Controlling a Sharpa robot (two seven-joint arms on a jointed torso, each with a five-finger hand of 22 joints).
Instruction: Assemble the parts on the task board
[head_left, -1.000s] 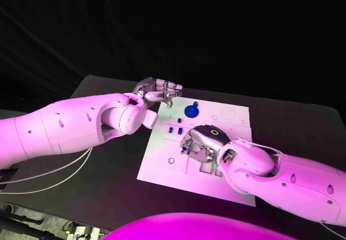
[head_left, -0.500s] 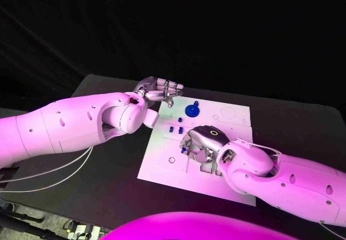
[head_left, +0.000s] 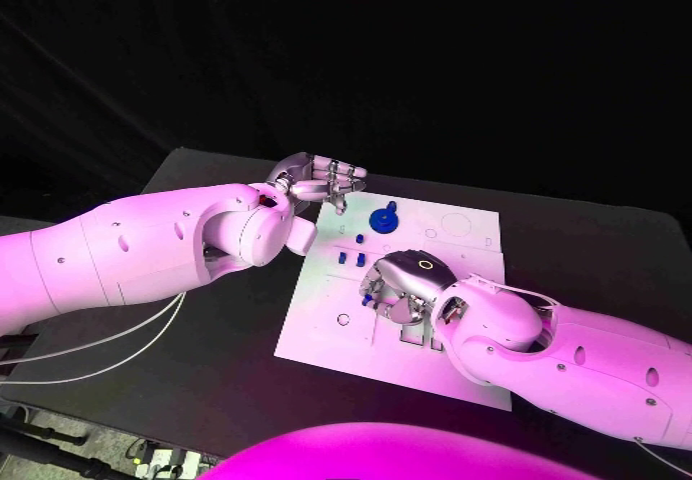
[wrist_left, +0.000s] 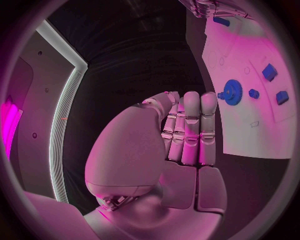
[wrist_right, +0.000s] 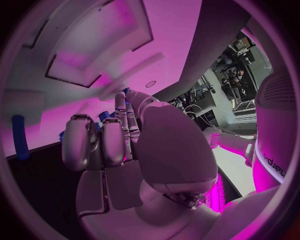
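Fingers (head_left: 378, 296) of right hand (head_left: 404, 290) curled over task board (head_left: 325, 330).

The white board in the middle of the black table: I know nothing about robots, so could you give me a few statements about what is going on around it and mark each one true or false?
1. The white task board lies flat on the black table. True.
2. The round blue gear-shaped part sits at the board's near edge, close to the robot's body. False: it sits near the far edge.
3. The silver right hand is over the board's middle. True.
4. The silver left hand holds the blue gear-shaped part. False: it is at the board's far left corner, fingers curled, with nothing in it.
5. Two small blue block parts lie between the gear-shaped part and the right hand. True.
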